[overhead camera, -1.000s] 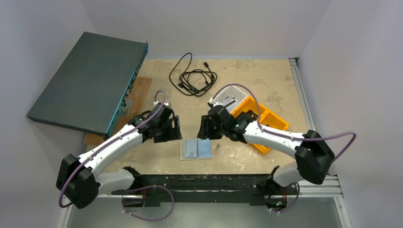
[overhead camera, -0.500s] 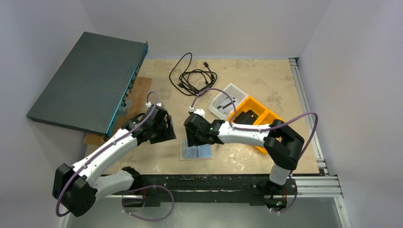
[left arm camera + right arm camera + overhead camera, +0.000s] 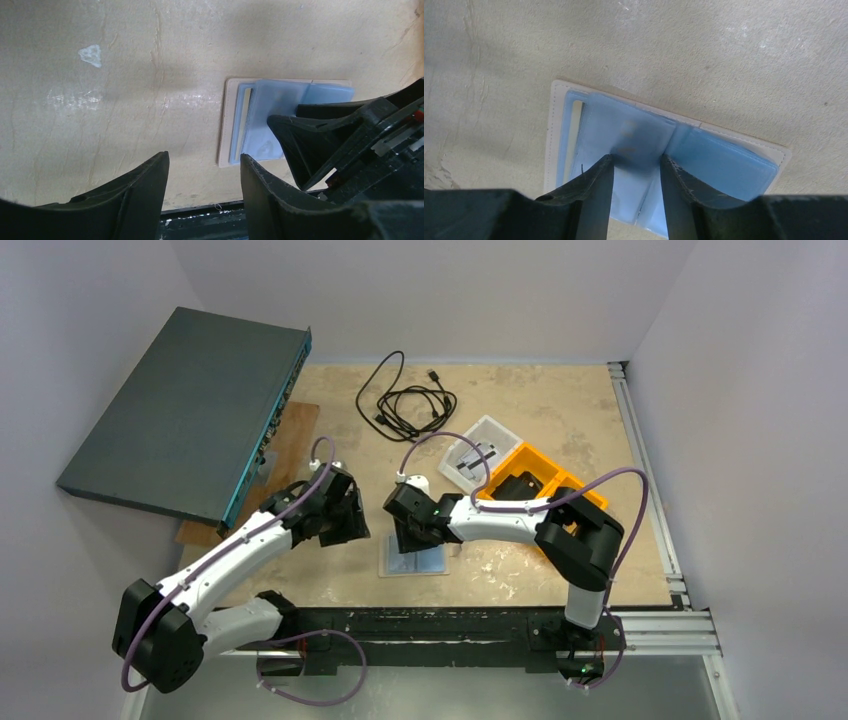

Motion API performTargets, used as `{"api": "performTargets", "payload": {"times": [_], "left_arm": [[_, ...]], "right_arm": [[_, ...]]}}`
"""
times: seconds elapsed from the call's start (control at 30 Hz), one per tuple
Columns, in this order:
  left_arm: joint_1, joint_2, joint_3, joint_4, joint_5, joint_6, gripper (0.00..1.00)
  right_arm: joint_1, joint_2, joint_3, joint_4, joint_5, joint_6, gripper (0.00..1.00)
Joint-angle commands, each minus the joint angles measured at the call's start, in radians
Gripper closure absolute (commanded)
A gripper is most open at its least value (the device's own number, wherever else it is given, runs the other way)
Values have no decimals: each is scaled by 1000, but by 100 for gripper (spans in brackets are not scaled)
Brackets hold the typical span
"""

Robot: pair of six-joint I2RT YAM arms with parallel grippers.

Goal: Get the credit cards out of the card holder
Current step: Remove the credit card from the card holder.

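The card holder (image 3: 413,561) lies open and flat near the table's front edge, with a cream rim and its blue-grey inside facing up. My right gripper (image 3: 408,538) hangs low over it, open. In the right wrist view its tips (image 3: 636,159) straddle the middle fold of the card holder (image 3: 724,160), where a blue inner leaf stands slightly raised. A pale strip (image 3: 576,131) shows in the left pocket; I cannot tell whether it is one of the credit cards. My left gripper (image 3: 343,530) is open over bare table, left of the card holder (image 3: 265,120), with nothing between its fingers (image 3: 204,157).
An orange bin (image 3: 572,490) and a white tray (image 3: 482,452) sit to the right rear. A coiled black cable (image 3: 405,400) lies at the back. A dark flat box (image 3: 190,410) leans over a wooden board (image 3: 292,440) on the left. The black front rail (image 3: 430,625) runs just below the card holder.
The right arm swung left and came down over the card holder, which it now partly covers. The left gripper drew back slightly to the left and its jaws narrowed.
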Motion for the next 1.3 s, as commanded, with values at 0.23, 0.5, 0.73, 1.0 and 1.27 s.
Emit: {"api": "performTargets", "payload": {"times": [0.23,0.5,0.73,1.0,1.27], "left_arm": [[-13,123,-9,145,163,29,59],[-59,266,11,248,260,34,65],[-87,352,19,306,296,40,67],[-104,400,14,339,317,45,71],[-108,421,1,355,312,35,91]], "right_arm": [[-47,-35,-122,96,-85,22,86],[-87,-45,-193,195,-174,16,91],[-104,-46,-222,228,-184,18,92],[-108,-39,-233,248,-208,21,92],[-112,-58,-231,247,-208,22,90]]}}
